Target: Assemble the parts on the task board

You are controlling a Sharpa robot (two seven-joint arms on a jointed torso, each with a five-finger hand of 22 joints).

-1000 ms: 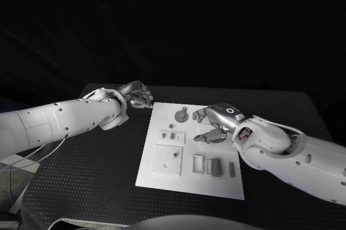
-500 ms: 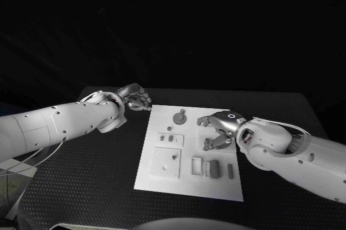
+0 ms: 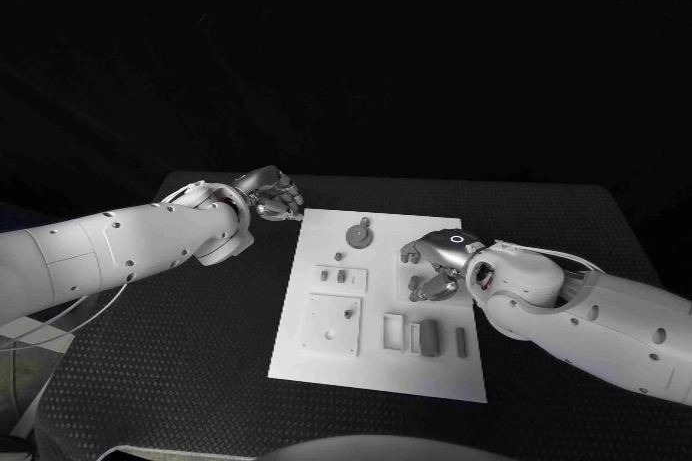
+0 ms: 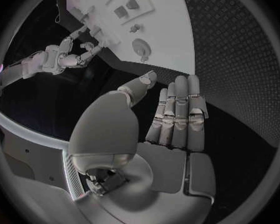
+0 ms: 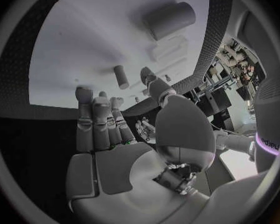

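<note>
White and flat, the task board [image 3: 378, 301] lies in the middle of the black table [image 3: 173, 331], with small grey parts spread over it. A round disc with a tab [image 3: 361, 232] sits at the far end, and a tiny peg [image 3: 340, 254] lies just near of it. Further toward the near side come a small block with two slots [image 3: 342, 277], a larger square plate [image 3: 333, 324], and two open trays, a thick cylinder and a thin rod to the right of that plate.

The right hand [image 3: 433, 271] hovers over the right edge of the board, about level with the slotted block; its fingers [image 5: 95, 122] are bent and apart from the thumb, and it holds nothing. A short cylinder [image 5: 120, 76] lies on the board just past the fingertips in the right wrist view.

The left hand [image 3: 271, 194] hangs above the table beside the board's far left corner, off the board. Its fingers [image 4: 179, 109] lie side by side, bent inward, with nothing between them and the thumb.
</note>
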